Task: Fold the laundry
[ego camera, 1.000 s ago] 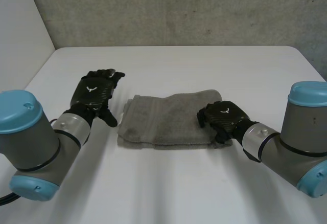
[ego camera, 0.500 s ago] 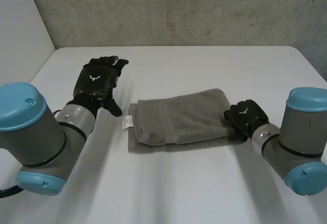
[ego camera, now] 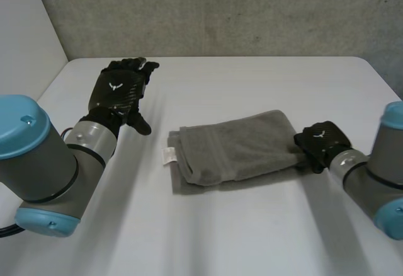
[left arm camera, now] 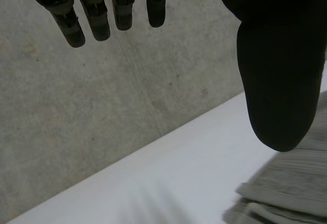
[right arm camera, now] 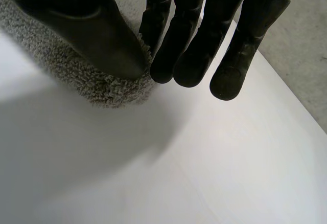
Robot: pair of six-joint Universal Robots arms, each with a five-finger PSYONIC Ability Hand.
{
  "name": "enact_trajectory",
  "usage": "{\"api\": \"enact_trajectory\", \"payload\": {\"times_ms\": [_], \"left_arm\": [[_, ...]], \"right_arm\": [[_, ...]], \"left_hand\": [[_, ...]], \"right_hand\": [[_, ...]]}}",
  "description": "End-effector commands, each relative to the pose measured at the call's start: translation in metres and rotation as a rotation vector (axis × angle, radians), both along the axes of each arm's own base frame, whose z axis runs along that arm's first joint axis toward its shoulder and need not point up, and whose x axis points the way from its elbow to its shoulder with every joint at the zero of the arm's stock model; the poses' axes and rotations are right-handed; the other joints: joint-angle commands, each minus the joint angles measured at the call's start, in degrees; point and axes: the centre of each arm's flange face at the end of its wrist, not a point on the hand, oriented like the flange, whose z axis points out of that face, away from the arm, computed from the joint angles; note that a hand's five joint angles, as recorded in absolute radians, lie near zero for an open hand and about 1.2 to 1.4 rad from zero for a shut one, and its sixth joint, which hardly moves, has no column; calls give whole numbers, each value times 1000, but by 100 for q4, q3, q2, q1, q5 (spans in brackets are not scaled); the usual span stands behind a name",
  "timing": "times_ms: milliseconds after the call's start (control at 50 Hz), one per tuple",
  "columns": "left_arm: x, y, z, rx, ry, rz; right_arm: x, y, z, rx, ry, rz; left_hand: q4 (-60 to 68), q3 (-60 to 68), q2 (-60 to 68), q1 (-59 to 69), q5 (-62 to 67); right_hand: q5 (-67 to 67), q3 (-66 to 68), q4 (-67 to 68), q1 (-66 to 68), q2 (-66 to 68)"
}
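The towel (ego camera: 233,150) lies across the middle of the table (ego camera: 264,77) and is the one obstacle on it. The right hand (ego camera: 321,140) pinches its right end, so that side is closed. The left hand (ego camera: 118,93), fingers straight, is near the far left corner, well apart from the towel, and the surface between them is free. The near half of the table is free, and also the strip between towel and wall (ego camera: 220,11).
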Motion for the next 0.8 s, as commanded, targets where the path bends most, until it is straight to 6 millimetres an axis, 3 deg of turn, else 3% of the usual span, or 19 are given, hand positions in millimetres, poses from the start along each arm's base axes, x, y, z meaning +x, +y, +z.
{"api": "enact_trajectory", "payload": {"times_ms": [20,200,240,280,300,320,340,400,440,460,500,520,560,640,680,720,740,760,800], "left_arm": [[-1,-2,19,-32,19,2],[-2,-2,38,-39,43,-2],[-2,-2,45,-37,71,-5],[-3,-3,48,-36,89,-7],[-3,-3,48,-36,90,-7],[-4,-2,52,-36,110,-13],[-5,0,55,-31,130,-20],[-7,1,57,-17,170,-27],[-7,0,58,-12,182,-20],[-6,0,57,-7,189,-9],[-5,-1,55,1,189,2],[-5,-1,55,1,189,3],[-5,-1,52,10,188,12],[-5,-1,50,14,186,13],[-6,-1,49,17,184,13],[-7,-3,43,32,178,14],[-7,-3,43,32,178,14],[-8,-4,39,42,173,15],[-8,-5,35,50,169,16]], "right_arm": [[-20,17,25,27,122,28],[-10,23,70,-92,142,92],[5,31,78,-127,130,140],[43,54,90,-193,100,282],[43,54,90,-193,100,283],[63,68,91,-217,85,366],[82,82,90,-240,78,443],[99,94,85,-255,67,512],[128,115,77,-279,43,612],[128,115,77,-279,43,612],[148,131,53,-234,45,684],[148,131,53,-233,45,684],[158,141,30,-185,75,713],[159,142,21,-157,82,701],[158,140,23,-157,75,678],[155,136,38,-158,17,606],[155,136,38,-158,16,605],[153,134,53,-159,-48,565],[148,127,65,-146,-120,518]], "left_hand": [[69,45,51,32,-174],[69,45,51,32,-174],[69,45,51,32,-174],[69,45,51,32,-174],[69,45,51,32,-174],[69,45,51,32,-174],[69,45,51,32,-174],[69,45,51,32,-174],[69,45,51,32,-174],[69,45,51,32,-174],[69,45,51,32,-174],[69,45,51,32,-174],[69,45,51,32,-174],[69,45,51,32,-174],[69,45,51,32,-174],[69,45,51,32,-174],[69,45,51,32,-174],[69,45,51,32,-174],[69,45,51,32,-174]], "right_hand": [[355,342,321,476,298],[355,342,321,476,298],[355,342,321,476,298],[355,342,321,476,298],[355,342,321,476,298],[355,342,321,476,298],[355,342,321,476,298],[355,342,321,476,298],[355,342,321,476,298],[355,342,321,476,298],[355,342,321,476,298],[355,342,321,476,298],[355,342,321,476,298],[355,342,321,476,298],[-597,-611,-632,-477,-654],[-5152,-5166,-5187,-5031,-5209],[-5173,-5186,-5207,-5052,-5230],[-6538,-6552,-6573,-6418,-6595],[-6645,-6658,-6679,-6524,-6702]]}}
